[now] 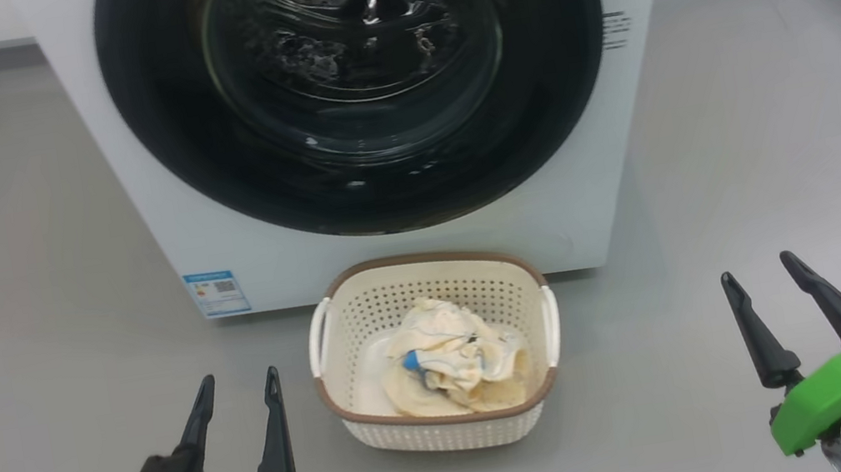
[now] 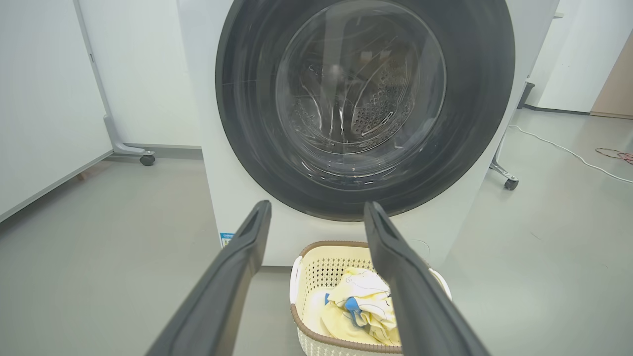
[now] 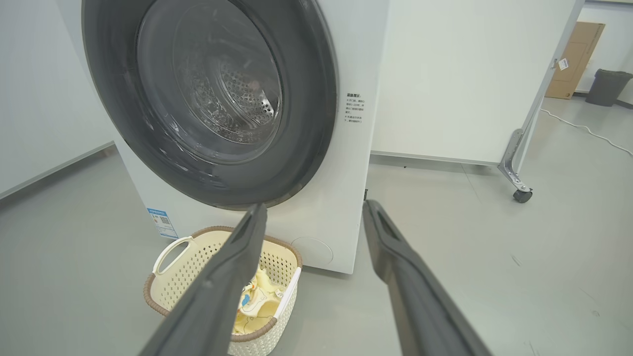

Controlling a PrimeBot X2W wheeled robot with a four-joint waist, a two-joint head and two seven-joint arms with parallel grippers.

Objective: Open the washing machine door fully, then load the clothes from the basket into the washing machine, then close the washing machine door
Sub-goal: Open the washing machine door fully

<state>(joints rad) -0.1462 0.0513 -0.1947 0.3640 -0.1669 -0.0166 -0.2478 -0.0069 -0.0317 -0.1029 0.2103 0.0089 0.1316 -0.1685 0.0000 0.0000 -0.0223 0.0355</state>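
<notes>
The clothes lie in the basket before the washing machine.

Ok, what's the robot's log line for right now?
washing machine door: shut | clothes: in basket | left gripper: open, empty | right gripper: open, empty

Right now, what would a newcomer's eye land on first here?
The big round washing machine door, glossy black and shut, dominates the top centre of the head view. Right below it on the grey floor sits the cream basket holding crumpled cream-yellow clothes with a blue patch. The left gripper and right gripper flank it, both open and empty.
</notes>
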